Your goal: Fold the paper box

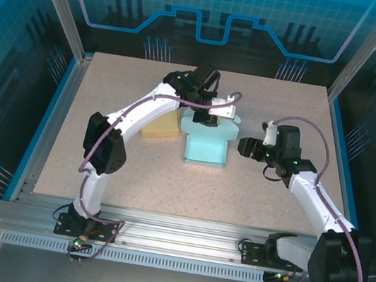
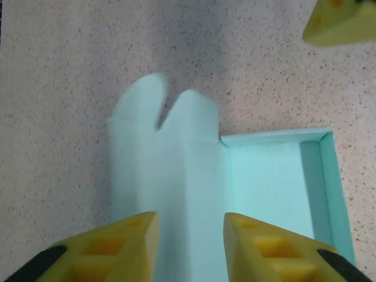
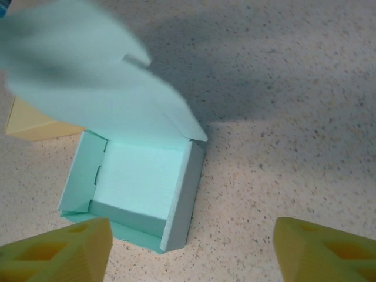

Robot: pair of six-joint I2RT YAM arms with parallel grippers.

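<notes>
Now your left gripper (image 2: pixel 190 218) hovers half-open over the paper box (image 2: pixel 276 182) lid (image 2: pixel 158 158); your right gripper (image 3: pixel 192 230) gapes wide, empty.

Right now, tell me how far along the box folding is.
Done: the walls of the teal box stand upright. In hand: the left tool straddles the raised lid flap, jaws apart. Left: bring it down and tuck its two tabs in. The right tool hangs open nearby.

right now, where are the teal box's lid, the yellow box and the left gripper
teal box's lid (image 2: pixel 164 164), left wrist view, middle of the flap
yellow box (image 1: pixel 160 129), top external view, its top face
left gripper (image 2: pixel 189 220), left wrist view, midway between fingertips
</notes>
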